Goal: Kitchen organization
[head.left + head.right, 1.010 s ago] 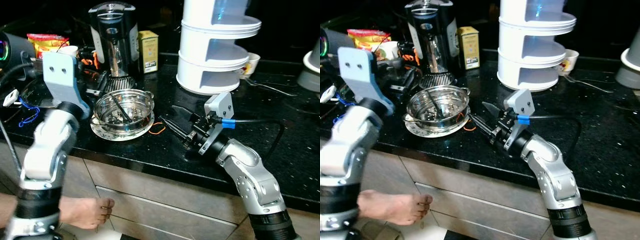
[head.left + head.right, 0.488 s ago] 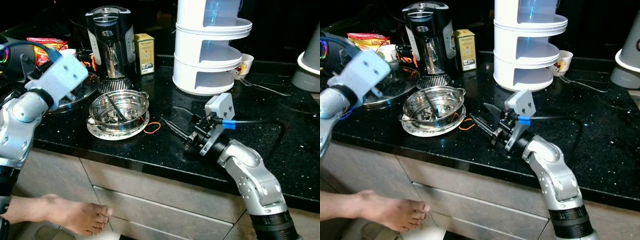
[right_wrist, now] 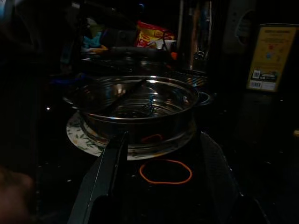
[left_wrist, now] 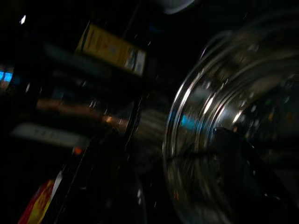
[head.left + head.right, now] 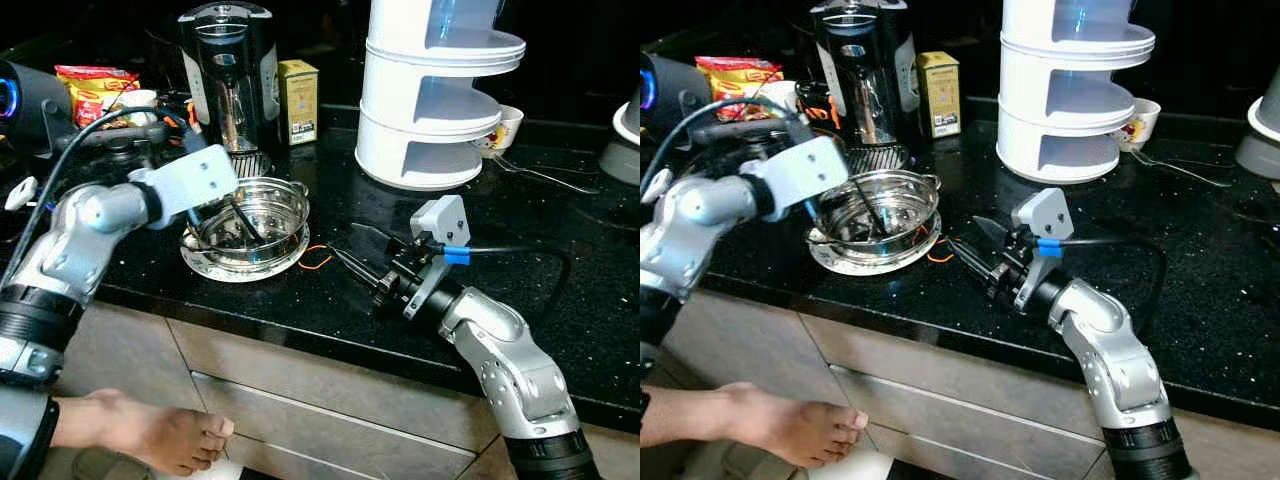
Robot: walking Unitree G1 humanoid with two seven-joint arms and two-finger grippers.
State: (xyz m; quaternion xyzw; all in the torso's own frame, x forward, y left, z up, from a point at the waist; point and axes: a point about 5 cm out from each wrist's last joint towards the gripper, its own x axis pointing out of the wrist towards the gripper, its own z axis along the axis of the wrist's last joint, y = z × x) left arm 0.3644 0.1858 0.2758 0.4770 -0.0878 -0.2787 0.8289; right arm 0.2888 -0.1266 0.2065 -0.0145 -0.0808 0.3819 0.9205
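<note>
A steel steamer bowl sits on a patterned plate on the black counter, with a thin black utensil lying inside it. My left gripper is at the bowl's far-left rim, and the shiny rim looms close in the dark left wrist view. My right gripper rests low over the counter to the right of the bowl, open, pointing at it. An orange rubber band lies on the counter ahead of its fingertips, just short of the plate.
Behind the bowl stand a black kettle and a yellow box. A white tiered rack and a cup are at the back right. Snack packets lie at the far left. A person's bare foot is on the floor beside the drawers.
My left arm has swung down from a raised pose at the left and brought its gripper to the bowl's rim. The right arm has stayed put. The view shifted slightly.
</note>
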